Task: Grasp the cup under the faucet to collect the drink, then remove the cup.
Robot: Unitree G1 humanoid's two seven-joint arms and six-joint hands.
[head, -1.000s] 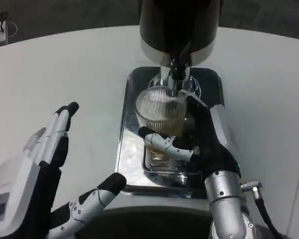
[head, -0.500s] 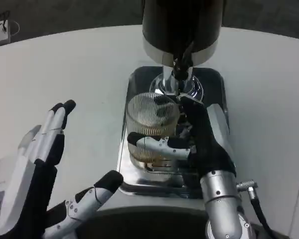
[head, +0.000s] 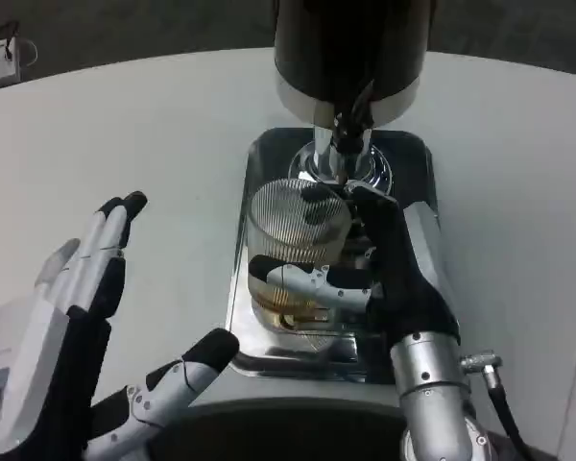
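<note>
The cup [head: 296, 252] in the right hand [head: 384, 279] is clear ribbed glass. Under it lies a mirror-bright metal tray [head: 245, 298]; beyond the hand stands a glossy black dispenser [head: 350, 43] with a polished chrome faucet [head: 341, 144]. The surface [head: 154, 125] looks matt white.

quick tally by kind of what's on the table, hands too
cup: 1
drink dispenser: 1
metal drip tray: 1
hands: 2, left hand and right hand
total: 5
</note>
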